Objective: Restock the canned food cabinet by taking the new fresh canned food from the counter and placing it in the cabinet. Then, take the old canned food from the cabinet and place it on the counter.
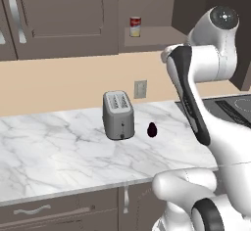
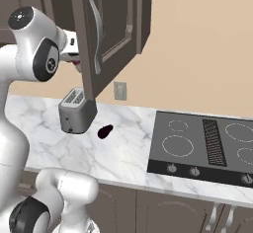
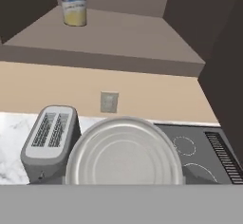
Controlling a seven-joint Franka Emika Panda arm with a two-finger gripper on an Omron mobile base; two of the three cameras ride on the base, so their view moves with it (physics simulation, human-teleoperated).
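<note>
The long white marble counter (image 1: 59, 147) runs below the open dark grey-brown cabinet (image 3: 118, 38). A grey metal two-slot toaster (image 1: 118, 114) stands on the counter, a small dark purple oval object (image 1: 152, 130) just beside it. In the hand view a silver round-topped can (image 3: 124, 152) sits close under the camera, raised toward the shelf; the gripper appears pinched on it, though its fingertips are hidden. A red-and-cream labelled can (image 3: 73, 2) stands upright on the shelf. Both cans likely handle rigid, smooth and slippery; grip across the cylindrical wall, mid-height.
</note>
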